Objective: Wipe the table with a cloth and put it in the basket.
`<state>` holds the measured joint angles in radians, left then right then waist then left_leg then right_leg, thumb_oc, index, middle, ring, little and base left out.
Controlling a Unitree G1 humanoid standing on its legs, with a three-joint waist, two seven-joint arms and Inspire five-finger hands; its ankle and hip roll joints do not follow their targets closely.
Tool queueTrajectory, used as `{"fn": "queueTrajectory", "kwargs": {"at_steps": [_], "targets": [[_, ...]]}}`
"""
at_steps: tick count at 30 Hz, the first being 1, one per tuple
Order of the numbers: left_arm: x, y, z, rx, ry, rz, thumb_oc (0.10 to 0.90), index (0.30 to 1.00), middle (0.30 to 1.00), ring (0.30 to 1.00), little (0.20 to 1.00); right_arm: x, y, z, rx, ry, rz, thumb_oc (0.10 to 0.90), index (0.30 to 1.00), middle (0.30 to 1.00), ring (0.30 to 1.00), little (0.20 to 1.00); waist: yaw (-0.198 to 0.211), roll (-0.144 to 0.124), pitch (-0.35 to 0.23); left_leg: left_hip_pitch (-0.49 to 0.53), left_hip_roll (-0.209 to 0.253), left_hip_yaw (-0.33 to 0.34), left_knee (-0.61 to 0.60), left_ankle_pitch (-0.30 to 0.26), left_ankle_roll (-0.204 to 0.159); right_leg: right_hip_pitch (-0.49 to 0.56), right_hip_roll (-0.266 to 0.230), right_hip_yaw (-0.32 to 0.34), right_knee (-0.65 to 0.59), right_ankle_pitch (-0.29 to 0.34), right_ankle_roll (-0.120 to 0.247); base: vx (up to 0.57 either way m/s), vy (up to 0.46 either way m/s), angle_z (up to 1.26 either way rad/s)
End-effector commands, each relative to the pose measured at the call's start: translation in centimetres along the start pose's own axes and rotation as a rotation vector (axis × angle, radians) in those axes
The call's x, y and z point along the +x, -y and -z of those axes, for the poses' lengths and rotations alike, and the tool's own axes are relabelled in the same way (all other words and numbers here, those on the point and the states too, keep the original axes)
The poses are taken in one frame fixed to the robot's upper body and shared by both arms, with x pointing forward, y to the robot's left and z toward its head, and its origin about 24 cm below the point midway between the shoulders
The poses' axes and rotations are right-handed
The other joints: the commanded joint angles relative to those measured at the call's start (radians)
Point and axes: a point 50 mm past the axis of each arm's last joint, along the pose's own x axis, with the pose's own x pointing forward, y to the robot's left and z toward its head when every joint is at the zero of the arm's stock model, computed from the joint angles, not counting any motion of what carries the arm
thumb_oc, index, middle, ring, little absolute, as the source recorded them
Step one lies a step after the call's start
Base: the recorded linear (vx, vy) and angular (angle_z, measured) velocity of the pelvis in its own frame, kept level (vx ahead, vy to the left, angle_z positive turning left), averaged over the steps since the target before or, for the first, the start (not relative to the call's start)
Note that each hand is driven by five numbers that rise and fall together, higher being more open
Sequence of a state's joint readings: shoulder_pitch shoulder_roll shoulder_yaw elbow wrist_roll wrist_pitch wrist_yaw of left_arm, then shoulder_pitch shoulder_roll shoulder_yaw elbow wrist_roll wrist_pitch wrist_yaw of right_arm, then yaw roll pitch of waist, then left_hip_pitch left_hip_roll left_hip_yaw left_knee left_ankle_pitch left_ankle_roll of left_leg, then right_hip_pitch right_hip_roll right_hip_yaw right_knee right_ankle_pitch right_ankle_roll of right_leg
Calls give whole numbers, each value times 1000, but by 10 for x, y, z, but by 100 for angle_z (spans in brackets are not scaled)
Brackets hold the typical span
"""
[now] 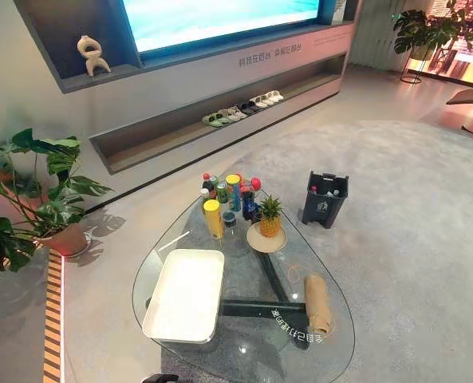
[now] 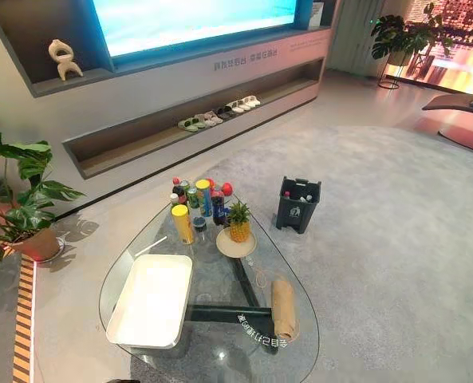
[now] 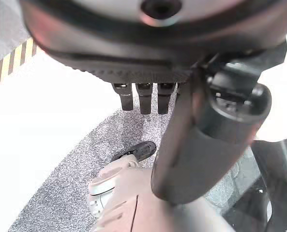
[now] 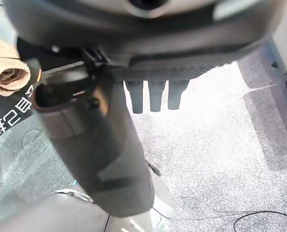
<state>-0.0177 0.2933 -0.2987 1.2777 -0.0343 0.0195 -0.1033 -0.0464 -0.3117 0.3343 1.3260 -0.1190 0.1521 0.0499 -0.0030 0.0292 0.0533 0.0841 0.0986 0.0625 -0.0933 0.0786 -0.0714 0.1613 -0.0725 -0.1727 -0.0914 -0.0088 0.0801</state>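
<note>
Cloth [image 1: 317, 303] rolled on glass table [image 1: 248, 357] — apart from right hand [image 4: 148, 53] and left hand [image 3: 133, 53], fingers straight

Glossy clear glass table [image 1: 337, 349], soft matt tan cloth [image 1: 317, 303], rough grey carpet [image 1: 411, 239].

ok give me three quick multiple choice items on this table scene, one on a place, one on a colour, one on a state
1. Where does the rolled cloth lie?
A. in the basket
B. on the glass table, on the robot's right side
C. on the floor

2. What colour is the basket?
A. white
B. red
C. black

3. What state is the right hand in?
A. shut on the cloth
B. open, holding nothing
C. shut on a bottle

Answers:
1 B, the roll rests on the glass, apart from the basket.
2 A, its walls and floor are plain white.
3 B, its fingers hang straight over the carpet.
</note>
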Motion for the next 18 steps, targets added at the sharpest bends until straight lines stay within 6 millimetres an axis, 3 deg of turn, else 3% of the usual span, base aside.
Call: {"fn": "queueTrajectory", "kwargs": {"at_steps": [1,18], "targets": [[2,-5,-34,62,70,4,800,900,900,900,900,-2,15,-23,-25,17,35,800,900,900,900,900,12,-32,36,46,-26,-1,6,-105,-6,-28,-52,32,9,28,59,-96,29,-50],[2,-6,-29,9,58,-16,800,900,900,900,900,-1,13,-21,-20,13,31,800,900,900,900,900,12,-34,39,47,-27,-3,6,-105,-4,-27,-53,30,10,29,58,0,0,0]]}}
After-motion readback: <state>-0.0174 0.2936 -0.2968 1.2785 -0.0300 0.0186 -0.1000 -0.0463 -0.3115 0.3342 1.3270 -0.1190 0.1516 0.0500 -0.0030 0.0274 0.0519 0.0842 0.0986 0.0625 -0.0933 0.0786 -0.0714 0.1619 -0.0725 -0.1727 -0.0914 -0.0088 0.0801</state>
